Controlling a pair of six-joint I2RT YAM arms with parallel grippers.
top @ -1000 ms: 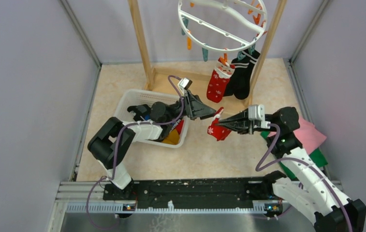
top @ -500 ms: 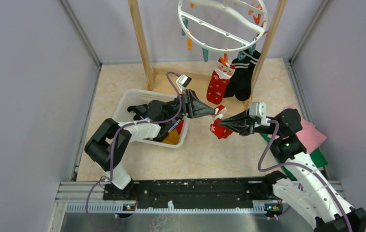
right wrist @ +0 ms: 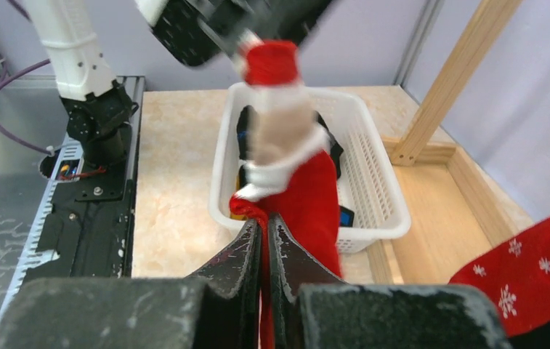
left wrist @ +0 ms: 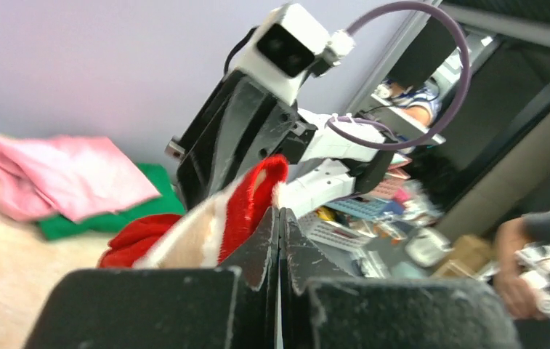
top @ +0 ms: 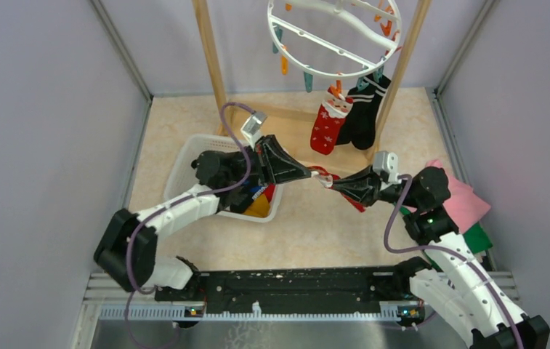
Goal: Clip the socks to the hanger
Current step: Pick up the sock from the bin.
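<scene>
**Top view.** White plastic mesh basket (top: 184, 156) sits on the beige surface (top: 184, 240). Visible in it are a yellow-orange sock (top: 259, 208), a red cloth and a dark sock with blue marks (top: 256, 193); the left arm covers the rest.
- Just right of the basket, the left tool (top: 309, 174) and right tool (top: 330, 183) meet nearly tip to tip.
- A red sock with white cuff (top: 356, 203) is held between them, clear of the surface.
- Up and right of the basket, a white round plastic hanger ring (top: 328, 45) carries a red sock with white dots (top: 326, 131) and a black sock with white stripes (top: 362, 113), both pegged.

**Left wrist view.** Left tool fingers are pressed together, pinching the cuff end of the red sock with white cuff. The right tool faces it from just behind the sock.

**Right wrist view.** Right tool fingers are almost touching, pinching the red body of the sock. The sock runs up to the left tool, which grips the cuff tip. The basket lies directly behind the sock, with dark fabric inside.
</scene>
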